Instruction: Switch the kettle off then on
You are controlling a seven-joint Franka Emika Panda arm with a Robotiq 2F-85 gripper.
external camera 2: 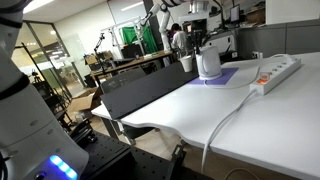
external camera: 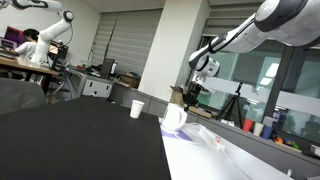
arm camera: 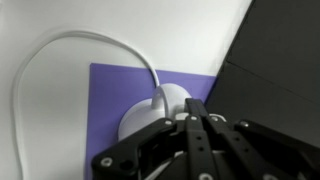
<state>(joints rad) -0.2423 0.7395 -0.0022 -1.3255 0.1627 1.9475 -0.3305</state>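
The white rounded kettle [external camera: 175, 118] stands on a purple mat [external camera 2: 228, 77] at the edge of the white table, next to the black table; it also shows in an exterior view [external camera 2: 208, 63]. In the wrist view the kettle [arm camera: 143, 112] lies right under the fingers, partly hidden by them. My gripper [external camera: 191, 95] hangs just above the kettle's top, seen also in an exterior view [external camera 2: 205, 40]. In the wrist view the gripper's [arm camera: 200, 122] fingers are pressed together, holding nothing. I cannot tell if the tips touch the kettle.
A small white cup [external camera: 137, 108] stands on the black table [external camera: 80, 140] beyond the kettle. A white power strip [external camera 2: 276, 71] with its cable lies on the white table [external camera 2: 250, 120]. A white cable [arm camera: 60, 45] loops over the mat [arm camera: 110, 85] to the kettle.
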